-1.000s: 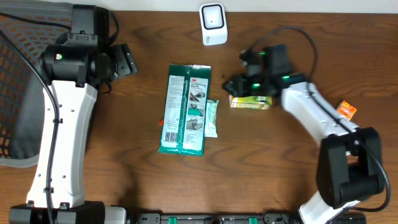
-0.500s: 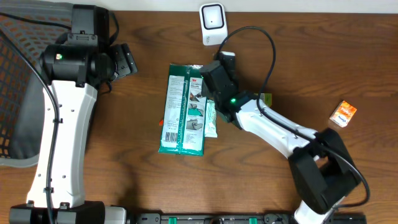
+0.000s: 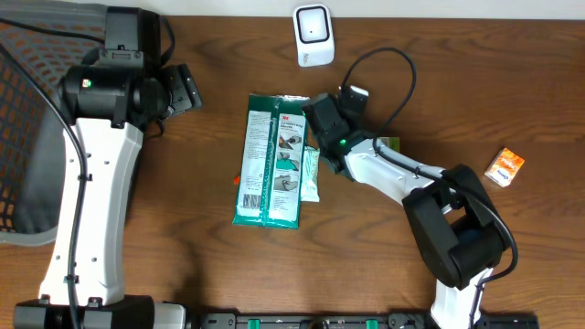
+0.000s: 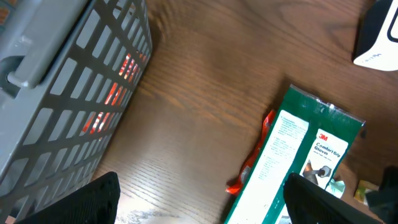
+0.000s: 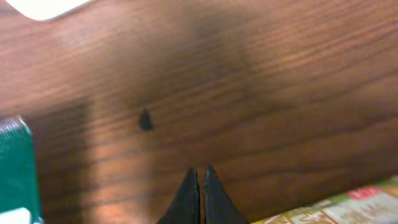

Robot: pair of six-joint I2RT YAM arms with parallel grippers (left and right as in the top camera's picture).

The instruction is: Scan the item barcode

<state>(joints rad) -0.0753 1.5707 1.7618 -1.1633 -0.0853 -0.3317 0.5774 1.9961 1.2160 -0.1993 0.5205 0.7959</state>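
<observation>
A white barcode scanner (image 3: pixel 313 35) stands at the table's back edge. A large green 3M package (image 3: pixel 268 160) lies flat in the middle, with a small pale green packet (image 3: pixel 312 174) against its right side. My right gripper (image 3: pixel 320 108) hovers over bare wood just right of the package's top corner. In the right wrist view it (image 5: pixel 201 169) is shut with nothing between its fingers. A yellow-green box (image 5: pixel 336 208) lies to the front right of it, partly under the arm. My left gripper (image 4: pixel 199 208) is open and empty, up and left of the package (image 4: pixel 298 162).
A grey mesh basket (image 3: pixel 23 137) sits off the table's left side. A small orange box (image 3: pixel 505 167) lies at the far right. A red scrap (image 4: pixel 252 165) pokes out beside the green package's left edge. The right arm's cable (image 3: pixel 393 68) loops above the table.
My right arm left the yellow-green box and swung left toward the green package's top corner, and its gripper went shut and empty. The left arm has not moved.
</observation>
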